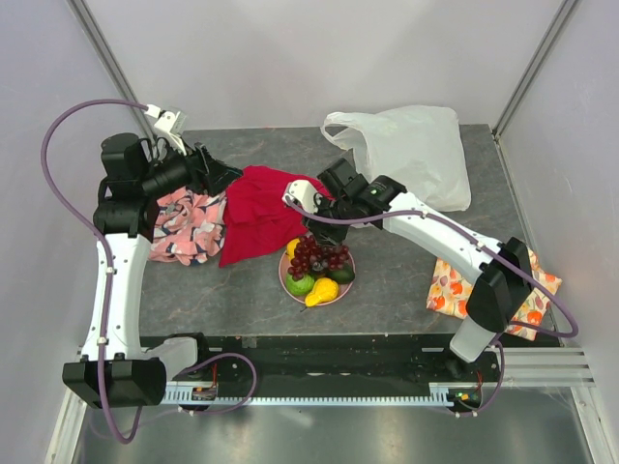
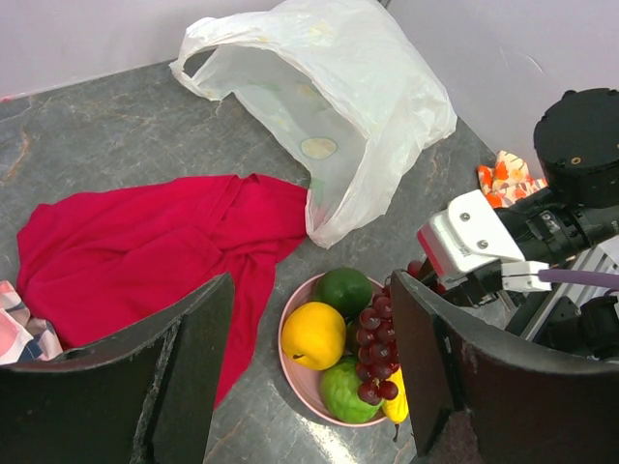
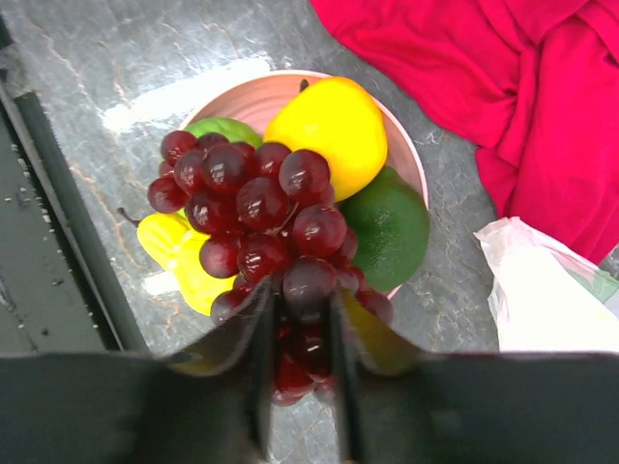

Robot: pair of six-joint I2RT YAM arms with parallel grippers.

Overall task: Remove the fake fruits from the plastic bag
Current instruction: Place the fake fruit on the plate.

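The pink plate [image 1: 286, 275] holds a green lime [image 3: 224, 130], a yellow-orange citrus [image 3: 329, 130], a dark green avocado [image 3: 387, 227] and a yellow pear [image 3: 179, 251]. My right gripper [image 3: 302, 338] is shut on the near end of the dark red grape bunch [image 3: 261, 203], which hangs over the fruits on the plate. It also shows in the top view [image 1: 311, 235]. The white plastic bag [image 1: 411, 150] lies at the back right, its mouth open [image 2: 242, 68]; a faint round greenish shape shows through it. My left gripper [image 1: 230, 177] is open and empty, high over the red cloth.
A red cloth [image 1: 261, 208] lies left of the plate, touching the bag's edge [image 2: 329, 227]. A pink floral cloth [image 1: 184, 227] lies under my left arm. An orange fruit-printed cloth [image 1: 488, 290] lies at the right under my right arm. Grey walls close in the table.
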